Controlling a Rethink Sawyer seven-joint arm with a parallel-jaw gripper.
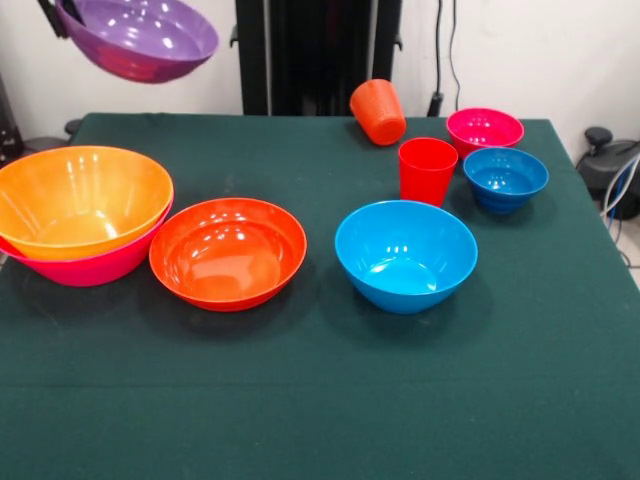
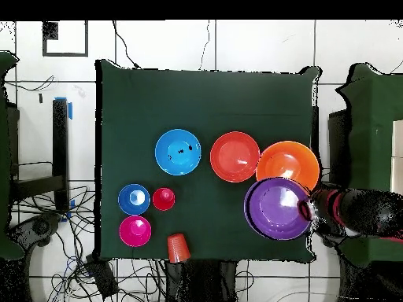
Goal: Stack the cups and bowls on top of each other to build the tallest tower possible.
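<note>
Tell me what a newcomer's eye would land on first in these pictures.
First, the glossy purple plastic bowl, hanging tilted in the air above the table's corner, carried by the arm's gripper at its rim. Next, below it, the big yellow-orange plastic bowl nested in the big pink plastic bowl. Last, the orange tapered plastic cup lying on its side at the table's edge.

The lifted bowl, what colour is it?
Purple; the bowl shows best in the overhead view, held off the table.
</note>
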